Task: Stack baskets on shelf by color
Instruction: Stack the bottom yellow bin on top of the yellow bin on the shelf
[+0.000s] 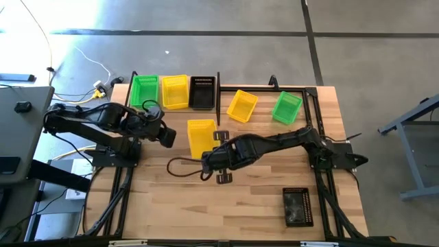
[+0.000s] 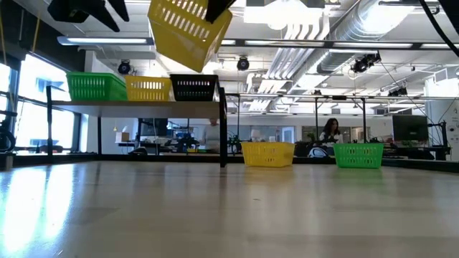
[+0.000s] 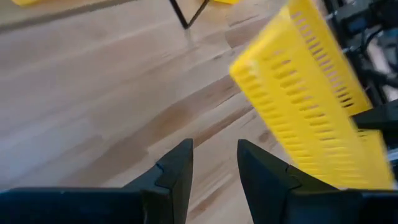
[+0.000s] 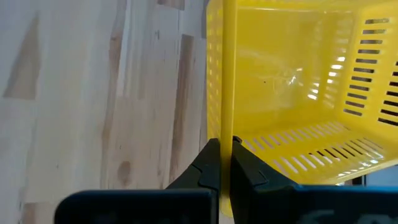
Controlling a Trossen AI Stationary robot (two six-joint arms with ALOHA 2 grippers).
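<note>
- Baskets, small rectangular perforated plastic: three stand side by side on the light-wood shelf board with thin black uprights (image 1: 175, 108) in the upper left-centre of the high view, in order a bright green basket (image 1: 144, 90), a yellow basket (image 1: 175, 91) and a black basket (image 1: 202, 92).
- Left gripper (image 1: 167, 137): left of centre in the high view, just left of the lifted yellow basket and apart from it. The left wrist view shows its two dark fingers (image 3: 177, 171) parted by a narrow gap with nothing between them.
- Lifted yellow perforated basket (image 1: 201, 136): centre of the high view, below the shelf. In the low view it hangs tilted at the top of the frame (image 2: 188, 32), clear of the wooden table (image 2: 229, 215) and above shelf level.
- Right gripper (image 1: 218, 142): centre of the high view, at the lifted basket's right edge. In the right wrist view its fingers (image 4: 208, 168) are closed tight on the basket's thin yellow wall (image 4: 228, 68), one finger on each side.
- Second loose yellow basket (image 1: 242, 105): on the table just right of the shelf, upper centre.
- Loose green basket (image 1: 287, 108): on the table, right of that yellow one, upper right-centre.
- Loose black basket (image 1: 298, 206): lower right of the high view, well apart from the others.
- A person shows in the room behind the table, low view, right of centre.
</note>
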